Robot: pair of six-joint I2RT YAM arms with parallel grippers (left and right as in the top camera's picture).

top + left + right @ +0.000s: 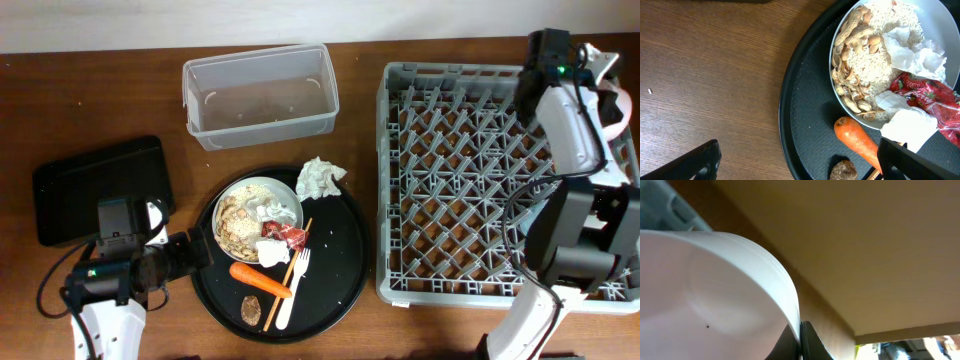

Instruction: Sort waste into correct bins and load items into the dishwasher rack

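Found the left gripper [800,172] spread wide and empty, one finger [695,162] over the bare table [715,75], the other above the round tray [805,120] near the carrot [857,140]. Saw it, in the overhead view, hanging low at that tray's left rim.

Found the plate [940,20] on the tray's left half, heaped with beige food [870,65], with crumpled napkins [912,50] and a red wrapper [930,95] on its near right side. Saw the carrot lying on the tray just beside the plate, and a brown lump [842,171] near it but apart. Noted a fork [293,290] and chopsticks [298,250] by the carrot's right end, both on the tray. Spotted one more napkin [320,177] at the tray's far rim.

Saw the tub [260,95] at the table's far side, beyond the tray, and the small tray [100,190] left of the round one, close by the left arm. Found the rack [450,180] filling the right side.

Found the right gripper [801,339] at the rack's far right corner, clamped on the rim of a pale bowl [715,290], rim pinched between the dark fingers in the wrist view. Could not tell whether the bowl touched the rack.
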